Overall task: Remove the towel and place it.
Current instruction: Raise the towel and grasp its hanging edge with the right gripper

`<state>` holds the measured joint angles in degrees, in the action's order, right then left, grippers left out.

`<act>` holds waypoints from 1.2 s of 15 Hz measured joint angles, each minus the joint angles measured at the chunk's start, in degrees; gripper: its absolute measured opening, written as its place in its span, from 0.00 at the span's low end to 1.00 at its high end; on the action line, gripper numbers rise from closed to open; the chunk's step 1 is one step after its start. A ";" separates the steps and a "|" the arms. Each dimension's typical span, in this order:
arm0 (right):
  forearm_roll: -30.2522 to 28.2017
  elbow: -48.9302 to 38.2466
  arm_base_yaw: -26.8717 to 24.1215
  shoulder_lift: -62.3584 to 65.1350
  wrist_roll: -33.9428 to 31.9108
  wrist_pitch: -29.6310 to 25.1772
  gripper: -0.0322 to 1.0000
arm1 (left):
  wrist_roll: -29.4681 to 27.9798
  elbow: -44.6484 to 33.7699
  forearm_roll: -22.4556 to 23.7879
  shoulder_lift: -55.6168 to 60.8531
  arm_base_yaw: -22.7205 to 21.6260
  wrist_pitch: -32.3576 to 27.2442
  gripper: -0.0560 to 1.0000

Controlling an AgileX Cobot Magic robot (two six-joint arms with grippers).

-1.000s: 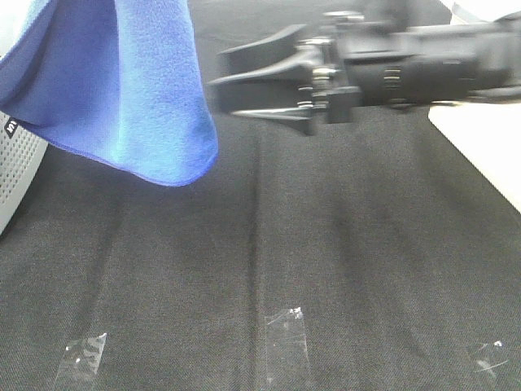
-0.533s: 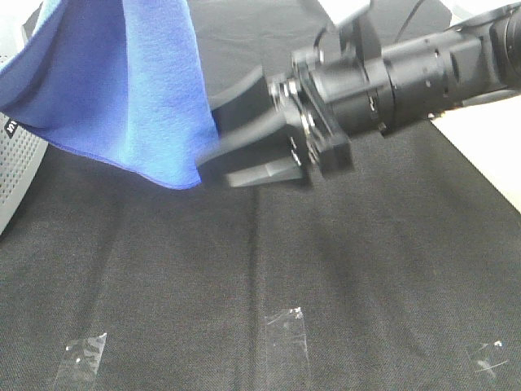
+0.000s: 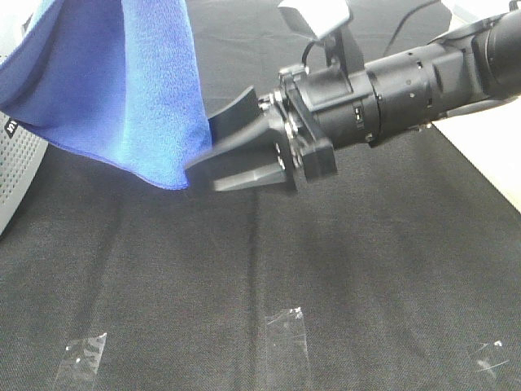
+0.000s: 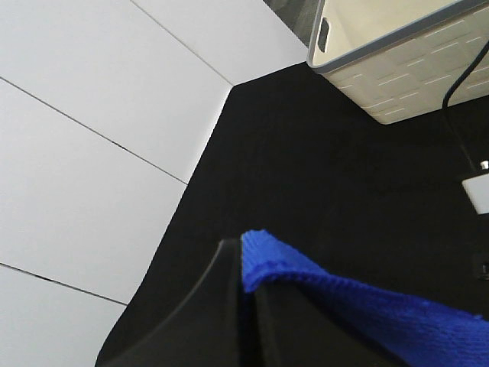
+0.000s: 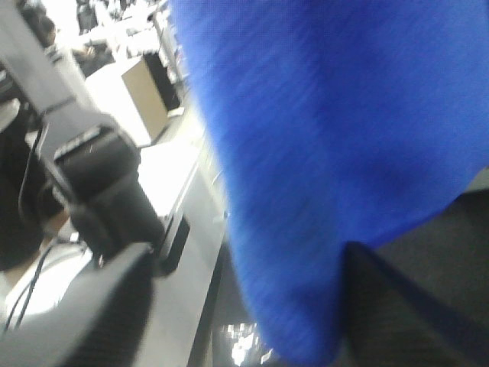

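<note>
Blue fleecy towel is hung long axis downward, clamped in the left gripper; right gripper jaws are spread around its rounded corner.

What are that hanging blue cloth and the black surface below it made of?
The towel looks like soft microfibre or fleece: matte, fuzzy nap, draping in loose folds, stitched edge. The table covering seems a coarse woven textile: matte black, fine visible weave, faint creases. Exact fibres cannot be told.
</note>
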<state>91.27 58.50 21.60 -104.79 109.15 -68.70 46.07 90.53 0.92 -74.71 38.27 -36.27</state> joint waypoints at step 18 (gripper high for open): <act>0.29 4.01 -1.78 1.89 -22.69 3.95 0.04 | -0.06 0.00 -0.23 0.00 0.00 -0.97 0.05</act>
<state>91.56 62.51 19.82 -102.90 86.46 -64.74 46.01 90.53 0.69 -74.71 38.27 -37.24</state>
